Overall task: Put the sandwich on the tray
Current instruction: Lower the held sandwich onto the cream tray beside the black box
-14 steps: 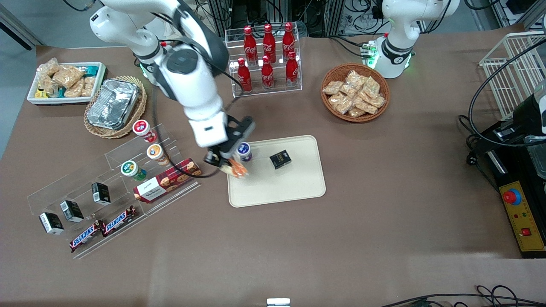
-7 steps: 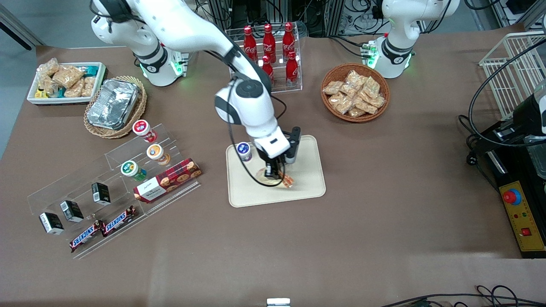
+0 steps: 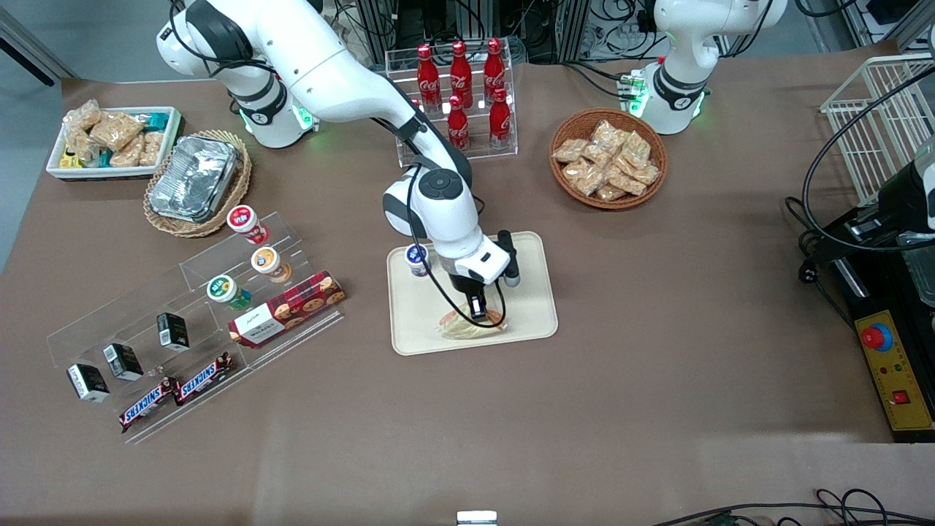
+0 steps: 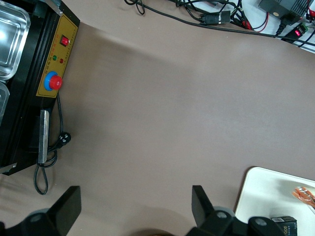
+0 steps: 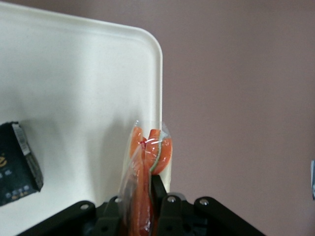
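Spanning the whole scene, brown paper-covered surface (image 3: 657, 380), with everything placed here against one landmark: large flat cream-beige rectangular plastic tray (image 3: 529, 321) with rounded corners and a low rim. Farther from the front camera than that tray, clear acrylic rack of red cola bottles (image 3: 460, 98) and round wicker basket of tan snack packets (image 3: 608, 159). Toward the working arm's end from the tray, stepped clear acrylic display (image 3: 190, 321) with cups, small cartons, chocolate bars and a red tartan biscuit box (image 3: 286, 308), arranged in rows, probably for easy picking. On the tray itself, at the corner nearest that display, small white cup with a blue lid (image 3: 417, 260); also a small black box (image 5: 18, 164), seen only from the wrist cameras. Lowered over the tray's near edge, black two-finger hand (image 3: 478, 313) of the white right arm, clamped on the triangular clear-wrapped sandwich (image 3: 467, 325), pale bread faces and orange-green-red filling. From the right wrist view, fingers (image 5: 158, 192) pinching the wedge across its thickness, filling edge (image 5: 150, 157) pointing away, presumably to let the flat face settle downward. Resting on or just above the tray floor, close to the rim nearest the front camera; contact hard to confirm. Judged nearly done: release and lift left. Risk: wedge so near the rim, possibly tipping over it on release.
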